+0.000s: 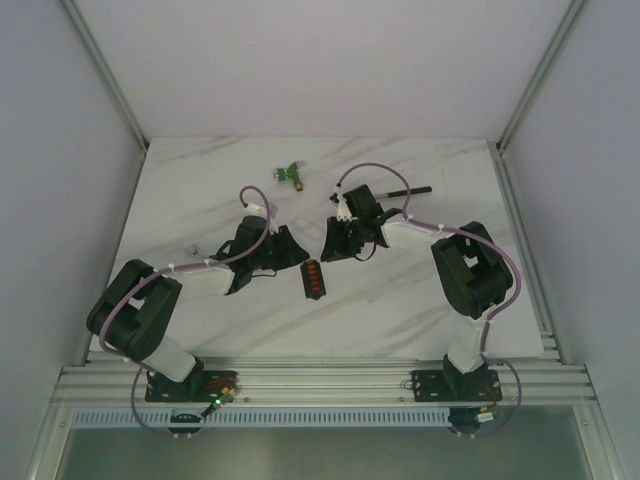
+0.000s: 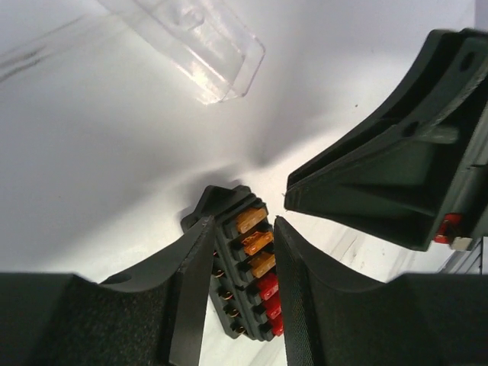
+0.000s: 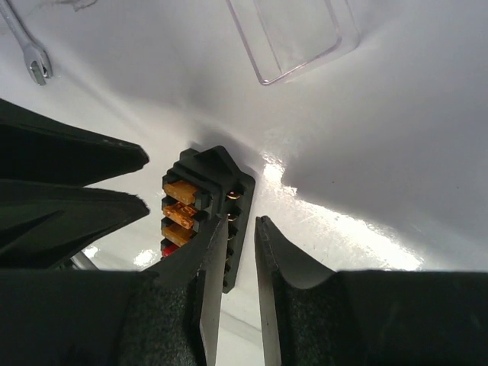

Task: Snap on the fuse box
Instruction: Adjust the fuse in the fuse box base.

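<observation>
The fuse box (image 1: 312, 279) is a small black block with a row of orange and red fuses. It lies flat on the white marble table (image 1: 420, 300), between the two arms. In the left wrist view the fuse box (image 2: 248, 259) shows in the gap of my left gripper (image 2: 242, 225), whose jaws stand apart on either side of it. My left gripper (image 1: 292, 256) hangs just left of the box and my right gripper (image 1: 333, 246) just above right. My right gripper (image 3: 242, 223) has a narrow empty gap, with the fuse box (image 3: 200, 197) under its left finger.
A clear plastic lid (image 2: 206, 46) lies on the table beyond the box, and the lid (image 3: 293, 30) also shows in the right wrist view. A green tool (image 1: 291, 175) and a black-handled tool (image 1: 400, 190) lie at the back. A small wrench (image 3: 30, 53) lies to the left.
</observation>
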Robot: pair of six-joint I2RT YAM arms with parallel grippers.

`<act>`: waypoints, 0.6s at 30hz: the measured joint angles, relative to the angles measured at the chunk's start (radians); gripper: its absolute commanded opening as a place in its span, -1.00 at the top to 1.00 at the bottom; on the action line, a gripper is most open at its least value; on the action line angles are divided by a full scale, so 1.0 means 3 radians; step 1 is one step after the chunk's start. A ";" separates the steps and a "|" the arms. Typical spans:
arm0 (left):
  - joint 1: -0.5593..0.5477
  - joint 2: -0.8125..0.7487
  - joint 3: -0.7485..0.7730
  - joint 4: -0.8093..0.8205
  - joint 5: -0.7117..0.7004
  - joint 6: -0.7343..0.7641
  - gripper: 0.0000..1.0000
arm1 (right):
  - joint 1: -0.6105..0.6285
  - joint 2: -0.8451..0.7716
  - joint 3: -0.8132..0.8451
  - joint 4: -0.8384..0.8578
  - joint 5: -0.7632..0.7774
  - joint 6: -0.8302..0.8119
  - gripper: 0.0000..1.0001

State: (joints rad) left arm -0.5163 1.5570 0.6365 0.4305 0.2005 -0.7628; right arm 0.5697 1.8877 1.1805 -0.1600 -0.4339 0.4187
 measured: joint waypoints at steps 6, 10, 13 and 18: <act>0.0000 0.0128 -0.0001 -0.0095 0.0027 0.0006 0.13 | 0.0000 0.0000 0.0043 0.0042 -0.0142 0.0083 0.45; 0.0000 0.0163 0.0008 -0.0109 0.0057 0.0005 0.14 | 0.0000 0.0008 0.0065 0.0144 -0.0262 0.0165 0.45; 0.0000 0.0187 0.0028 -0.0114 0.0092 0.0004 0.15 | 0.0000 0.0048 0.0070 0.0207 -0.0331 0.0214 0.48; 0.0000 0.0211 0.0053 -0.0121 0.0120 0.0005 0.21 | 0.0000 0.0132 0.0070 0.0229 -0.0390 0.0267 0.55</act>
State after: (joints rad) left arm -0.5163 1.6203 0.6525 0.3943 0.2363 -0.7612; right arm 0.5697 1.9274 1.2015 -0.0914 -0.5510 0.4988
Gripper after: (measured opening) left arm 0.414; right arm 0.243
